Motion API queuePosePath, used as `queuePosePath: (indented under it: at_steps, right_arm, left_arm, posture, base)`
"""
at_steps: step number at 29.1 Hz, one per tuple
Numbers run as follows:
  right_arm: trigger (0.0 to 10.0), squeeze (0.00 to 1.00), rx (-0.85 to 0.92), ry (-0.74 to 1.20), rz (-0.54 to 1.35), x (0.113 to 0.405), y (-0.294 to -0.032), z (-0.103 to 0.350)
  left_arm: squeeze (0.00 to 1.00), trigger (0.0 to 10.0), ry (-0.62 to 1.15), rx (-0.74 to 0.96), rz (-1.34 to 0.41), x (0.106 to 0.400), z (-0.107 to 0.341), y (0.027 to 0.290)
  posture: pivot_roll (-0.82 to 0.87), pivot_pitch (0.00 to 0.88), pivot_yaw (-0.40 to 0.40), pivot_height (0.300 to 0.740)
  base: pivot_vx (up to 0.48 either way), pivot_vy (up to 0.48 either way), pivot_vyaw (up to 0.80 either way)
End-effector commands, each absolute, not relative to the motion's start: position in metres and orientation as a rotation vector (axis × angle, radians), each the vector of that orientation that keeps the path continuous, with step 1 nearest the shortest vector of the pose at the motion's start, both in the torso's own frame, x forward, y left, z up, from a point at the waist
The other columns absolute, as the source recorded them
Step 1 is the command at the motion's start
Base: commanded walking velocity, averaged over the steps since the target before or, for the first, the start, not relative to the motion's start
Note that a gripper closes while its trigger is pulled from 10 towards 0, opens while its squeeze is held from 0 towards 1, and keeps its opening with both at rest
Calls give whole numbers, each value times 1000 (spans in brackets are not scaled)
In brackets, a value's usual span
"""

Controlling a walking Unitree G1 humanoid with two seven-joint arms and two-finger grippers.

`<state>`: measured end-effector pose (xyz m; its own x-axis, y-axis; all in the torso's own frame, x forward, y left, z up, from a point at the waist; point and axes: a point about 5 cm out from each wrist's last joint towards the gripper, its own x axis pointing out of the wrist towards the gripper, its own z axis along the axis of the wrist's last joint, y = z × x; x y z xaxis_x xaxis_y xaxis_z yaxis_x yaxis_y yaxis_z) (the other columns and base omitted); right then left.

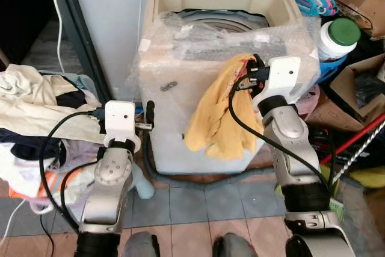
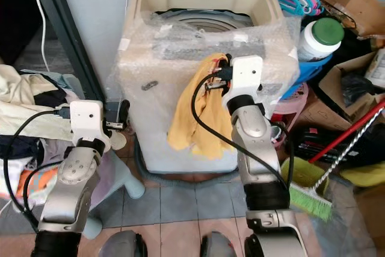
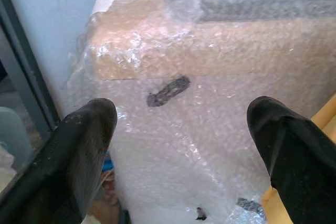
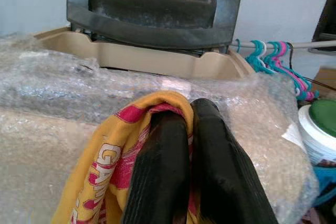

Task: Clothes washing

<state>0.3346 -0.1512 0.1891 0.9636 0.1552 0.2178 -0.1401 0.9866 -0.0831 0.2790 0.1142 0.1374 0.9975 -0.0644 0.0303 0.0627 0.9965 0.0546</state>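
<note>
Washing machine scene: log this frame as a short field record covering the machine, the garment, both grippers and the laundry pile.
machine: top-loading washing machine, lid up, body wrapped in bubble wrap
garment: yellow shirt with red print, hanging down the machine's front
right gripper: right gripper shut on the yellow shirt, raised near the machine's top front edge
left gripper: left gripper open, holding nothing, facing the machine's front left corner
laundry pile: heap of clothes on the robot's left
step: shirt not yet in the drum

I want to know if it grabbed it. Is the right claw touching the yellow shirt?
Touching. In the right wrist view the right claw has its black fingers shut together on a fold of the yellow shirt, which drapes over them.
</note>
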Motion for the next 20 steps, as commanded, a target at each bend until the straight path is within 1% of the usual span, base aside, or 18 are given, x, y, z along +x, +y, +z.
queuePosePath:
  at_steps: [1, 3, 5, 9, 12, 16, 17, 18, 19, 20]
  right_arm:
    - [10000, 0, -40, -269, 197, 338, -139, 202]
    - [10000, 0, -33, -263, 202, 339, -137, 205]
    - [10000, 0, -13, -267, 235, 338, -133, 210]
    - [10000, 0, 2, -287, 279, 332, -125, 209]
    - [10000, 0, 10, -289, 287, 328, -122, 207]
    - [10000, 0, 22, -294, 268, 327, -123, 207]
    - [10000, 0, 0, -308, 275, 328, -123, 209]
    - [10000, 0, -44, -343, 292, 332, -127, 217]
    - [10000, 0, -44, -343, 292, 332, -127, 217]
    - [10000, 0, -57, -364, 296, 339, -132, 226]
  left_arm:
    - [0, 10000, -39, 73, -19, 280, 141, 122]
    - [0, 10000, -39, 68, -1, 279, 142, 122]
    - [0, 10000, -47, 65, 11, 275, 144, 123]
    - [0, 10000, -30, 37, 39, 272, 137, 131]
    - [0, 10000, -18, 14, 54, 272, 136, 136]
    - [0, 10000, -12, 31, 61, 270, 136, 139]
    - [0, 10000, -9, 36, 57, 269, 135, 140]
    - [0, 10000, -5, 39, 56, 267, 134, 141]
    - [0, 10000, -5, 39, 56, 267, 134, 141]
    - [0, 10000, 7, 41, 57, 266, 131, 142]
  posture:
    - [62, 112, -29, 740]
    - [75, 122, -14, 740]
    - [59, 137, -22, 740]
    - [56, 126, -18, 740]
    - [57, 120, -12, 740]
    - [61, 113, -7, 740]
    - [63, 108, -3, 740]
    - [66, 101, 0, 740]
    - [66, 101, 0, 740]
    - [67, 95, 4, 740]
  base:
    - [0, 0, 0]
    - [0, 0, 0]
    - [0, 0, 0]
    - [0, 0, 122]
    - [393, 0, 0]
    - [421, 0, 0]
    - [424, 0, 0]
    - [450, 0, 0]
    - [450, 0, 0]
    - [458, 0, 0]
